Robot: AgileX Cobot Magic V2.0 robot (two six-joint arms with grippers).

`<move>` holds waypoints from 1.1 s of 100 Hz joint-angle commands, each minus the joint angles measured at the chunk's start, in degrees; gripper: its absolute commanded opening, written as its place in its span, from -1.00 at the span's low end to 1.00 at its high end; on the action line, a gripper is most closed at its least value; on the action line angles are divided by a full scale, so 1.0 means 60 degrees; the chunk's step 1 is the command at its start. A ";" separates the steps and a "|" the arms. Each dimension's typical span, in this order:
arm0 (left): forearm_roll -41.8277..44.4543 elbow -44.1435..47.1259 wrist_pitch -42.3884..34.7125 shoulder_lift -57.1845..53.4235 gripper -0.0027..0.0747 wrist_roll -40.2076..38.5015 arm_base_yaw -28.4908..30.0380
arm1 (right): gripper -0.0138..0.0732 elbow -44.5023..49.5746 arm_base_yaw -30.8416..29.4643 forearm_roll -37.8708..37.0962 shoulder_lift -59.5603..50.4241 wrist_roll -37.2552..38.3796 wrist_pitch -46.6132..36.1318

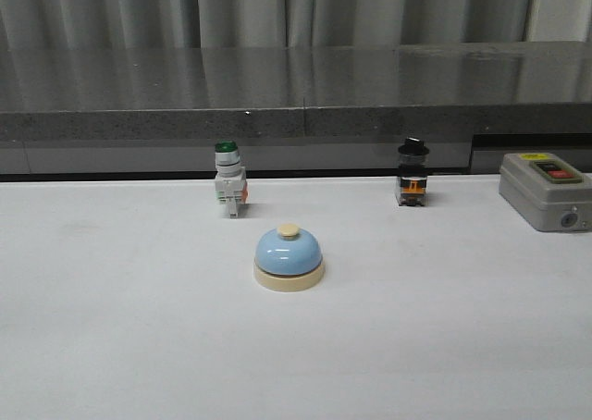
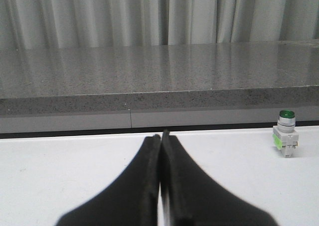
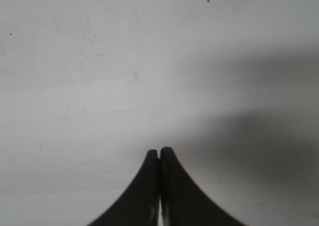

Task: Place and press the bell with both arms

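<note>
The light-blue bell (image 1: 289,258) with a cream base and cream button stands upright on the white table (image 1: 111,327), near its middle. Neither arm shows in the front view. In the left wrist view my left gripper (image 2: 161,135) is shut and empty, well above the table and facing the back ledge. In the right wrist view my right gripper (image 3: 159,151) is shut and empty, pointing down at bare table. The bell shows in neither wrist view.
A green-capped white switch (image 1: 228,179) stands behind the bell to the left, also in the left wrist view (image 2: 285,133). A black-capped switch (image 1: 413,173) stands back right. A grey control box (image 1: 546,191) sits at the right edge. A dark stone ledge (image 1: 296,115) runs along the back.
</note>
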 commanded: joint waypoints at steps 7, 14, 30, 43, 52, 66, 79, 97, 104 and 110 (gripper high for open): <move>-0.0005 0.0406 -0.0720 -0.0277 -0.98 -0.0076 0.0019 | -0.82 0.0208 -0.0060 0.0121 -0.0967 -0.0006 -0.0581; -0.0005 0.0406 -0.0720 -0.0277 -0.98 -0.0076 0.0019 | -0.82 0.0424 -0.0060 0.0121 -0.1352 -0.0006 -0.0668; -0.0005 0.0406 -0.0720 -0.0277 -0.98 -0.0076 0.0019 | -0.82 0.0758 -0.0060 0.0137 -0.2332 -0.0006 -0.0779; -0.0005 0.0406 -0.0720 -0.0277 -0.98 -0.0076 0.0019 | -0.82 0.1125 -0.0060 0.0140 -0.3346 -0.0006 -0.1097; -0.0005 0.0406 -0.0720 -0.0277 -0.98 -0.0076 0.0019 | -0.82 0.1372 -0.0060 0.0149 -0.4064 -0.0006 -0.1222; -0.0005 0.0406 -0.0720 -0.0277 -0.98 -0.0076 0.0019 | -0.82 0.1795 -0.0060 0.0149 -0.5185 -0.0006 -0.1393; -0.0005 0.0406 -0.0720 -0.0277 -0.98 -0.0076 0.0019 | -0.82 0.2222 -0.0060 0.0149 -0.6225 -0.0015 -0.1485; -0.0005 0.0406 -0.0720 -0.0277 -0.98 -0.0076 0.0019 | -0.82 0.2765 -0.0060 0.0159 -0.7717 -0.0015 -0.1464; -0.0005 0.0406 -0.0720 -0.0277 -0.98 -0.0076 0.0019 | -0.82 0.2963 -0.0060 0.0159 -0.8231 -0.0015 -0.1472; -0.0005 0.0406 -0.0720 -0.0277 -0.98 -0.0076 0.0019 | -0.82 0.3127 -0.0060 0.0169 -0.8645 -0.0015 -0.1453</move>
